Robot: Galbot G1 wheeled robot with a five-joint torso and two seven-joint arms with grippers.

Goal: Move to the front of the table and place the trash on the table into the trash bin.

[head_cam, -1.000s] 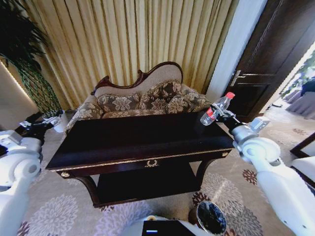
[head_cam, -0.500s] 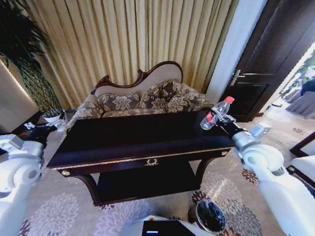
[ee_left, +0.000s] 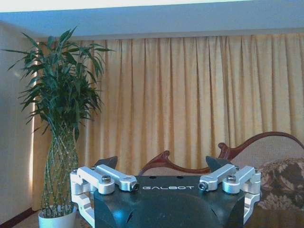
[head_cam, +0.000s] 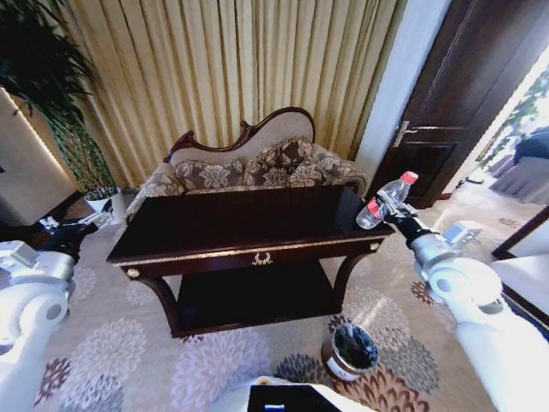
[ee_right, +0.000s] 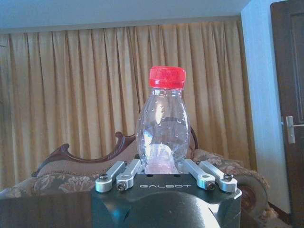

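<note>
Left gripper (head_cam: 75, 233) idles at 9 o'clock of the table (head_cam: 249, 227), fingers spread, empty. Right gripper (head_cam: 388, 209) at 3 o'clock pinches the bottle (head_cam: 384, 202), tilted over the table corner. Risk: trash bin (head_cam: 350, 352) sits at 5 o'clock, well apart; early release or slip lands the bottle on carpet.

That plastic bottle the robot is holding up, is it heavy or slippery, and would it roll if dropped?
The clear plastic bottle looks empty, so it is probably light. Its thin dimpled wall may flex between the fingers of the right gripper, which is shut on it. Being round and smooth, it would likely roll if it landed on the glossy table.
</note>
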